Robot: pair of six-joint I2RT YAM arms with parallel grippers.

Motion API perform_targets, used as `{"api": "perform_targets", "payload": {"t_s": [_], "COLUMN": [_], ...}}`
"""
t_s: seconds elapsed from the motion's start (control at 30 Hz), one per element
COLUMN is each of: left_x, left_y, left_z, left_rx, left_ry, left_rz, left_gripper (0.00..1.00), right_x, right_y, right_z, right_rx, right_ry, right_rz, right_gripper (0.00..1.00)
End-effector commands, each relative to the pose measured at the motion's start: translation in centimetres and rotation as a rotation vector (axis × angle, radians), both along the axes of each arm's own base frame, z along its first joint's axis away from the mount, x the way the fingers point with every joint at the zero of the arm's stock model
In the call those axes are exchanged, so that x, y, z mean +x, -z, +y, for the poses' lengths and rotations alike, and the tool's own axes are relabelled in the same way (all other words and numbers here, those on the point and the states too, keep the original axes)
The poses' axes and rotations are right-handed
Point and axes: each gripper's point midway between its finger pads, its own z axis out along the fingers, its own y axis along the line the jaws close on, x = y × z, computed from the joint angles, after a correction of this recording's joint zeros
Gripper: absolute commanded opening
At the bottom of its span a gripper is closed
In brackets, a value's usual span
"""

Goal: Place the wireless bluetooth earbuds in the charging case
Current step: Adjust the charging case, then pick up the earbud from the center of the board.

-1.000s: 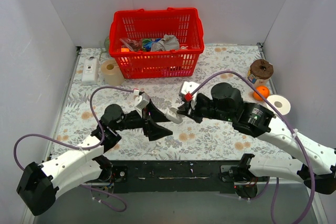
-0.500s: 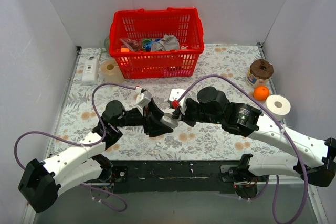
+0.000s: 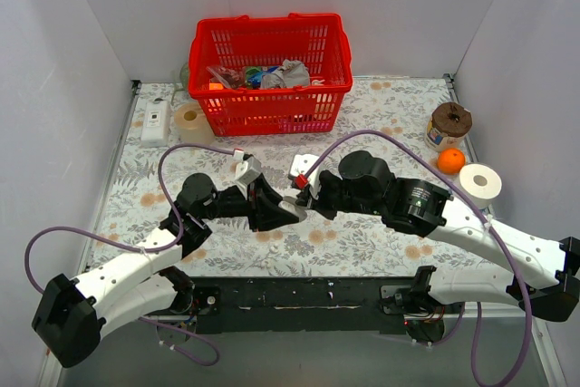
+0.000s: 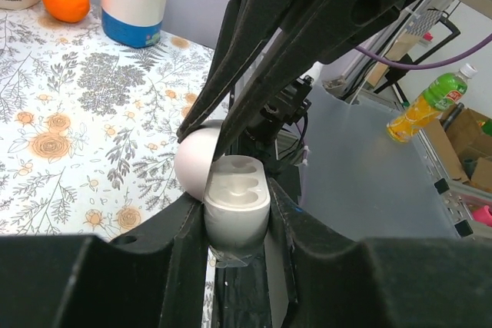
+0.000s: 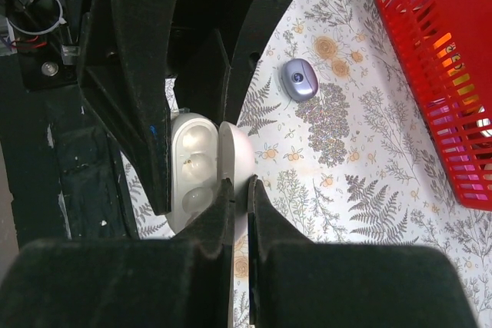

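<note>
From my right wrist I see what looks like an earbud [image 5: 300, 78], a small glossy lavender-blue pebble with a darker oval at its middle. It lies flat on the flowered tablecloth [image 5: 369, 190], touching nothing, between the red basket [image 5: 453, 74] and the open white case [image 5: 192, 163]. I cannot make out the other earbud in any view.

Robotics lab booth: white panel walls [image 3: 82, 52] enclose a floral tabletop [image 3: 390, 106]; a white-and-black left robot arm [image 3: 127, 280] and right robot arm [image 3: 507, 246] are bolted at its near edge.

R gripper [image 5: 240, 186] jaws nip open white capsule [image 5: 192, 167] lid; likely earbud [image 5: 299, 78] lies apart.
</note>
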Motion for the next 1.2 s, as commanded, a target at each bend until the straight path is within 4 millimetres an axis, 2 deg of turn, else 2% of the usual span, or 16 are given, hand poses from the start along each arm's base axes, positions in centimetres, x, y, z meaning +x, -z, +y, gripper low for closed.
{"api": "perform_targets", "payload": {"t_s": [0.0,0.03,0.13,0.2,0.23,0.27,0.33,0.37,0.4,0.43,0.5,0.57,0.67,0.87,1.0,1.17], "left_x": [-0.1,-0.2,0.1,0.5,1.0,0.9,1.7,1.4,1.7,1.9,2.1,2.4,2.0,1.5,1.4,1.4], "left_y": [-1.1,-1.2,-1.1,-0.7,-0.3,-0.8,-0.1,-0.9,-0.7,0.0,-1.4,-1.2,-2.6,-2.5,-2.9,-3.1], "left_z": [0.4,0.5,1.0,1.4,1.7,2.3,3.3,4.2,4.7,5.3,7.1,8.4,9.9,10.2,10.3,10.5], "left_rx": [-0.044,-0.048,-0.047,-0.036,-0.024,-0.039,-0.023,-0.050,-0.049,-0.031,-0.084,-0.085,-0.125,-0.107,-0.117,-0.123], "left_ry": [-0.026,-0.034,-0.082,-0.121,-0.165,-0.193,-0.284,-0.318,-0.358,-0.396,-0.494,-0.567,-0.623,-0.618,-0.618,-0.623], "left_rz": [-0.060,-0.063,-0.067,-0.069,-0.055,-0.074,-0.070,-0.096,-0.094,-0.080,-0.105,-0.094,-0.104,-0.090,-0.096,-0.097], "left_gripper": [0.00,0.00,0.00,0.00,0.00,0.00,0.00,0.00,0.00,0.00,0.00,0.00,0.00,0.00,0.00,0.00], "right_x": [0.8,0.9,1.9,3.1,3.6,5.0,5.3,6.5,5.9,5.7,4.8,3.9,1.0,-1.9,-2.3,-1.6], "right_y": [-2.4,-2.4,-3.6,-4.6,-5.1,-5.3,-4.0,-3.2,-2.3,0.2,3.4,7.6,11.7,16.5,17.8,19.8], "right_z": [0.4,0.4,-0.3,-1.5,-1.9,-3.2,-3.6,-4.5,-4.1,-4.1,-3.2,-2.5,-1.1,1.9,3.3,3.8], "right_rx": [0.079,0.085,0.149,0.220,0.258,0.288,0.328,0.337,0.334,0.302,0.248,0.192,0.128,-0.042,-0.072,-0.078], "right_ry": [0.038,0.050,0.152,0.252,0.277,0.332,0.353,0.403,0.367,0.385,0.350,0.344,0.265,0.182,0.194,0.296], "right_rz": [-0.046,-0.045,-0.038,0.003,0.021,0.043,0.154,0.187,0.238,0.304,0.398,0.513,0.593,0.555,0.587,0.636], "right_gripper": [0.01,0.21,0.61,0.73,0.83,0.84,0.84,0.84,0.84,0.80,0.75,0.66,0.61,0.53,0.52,0.53]}}
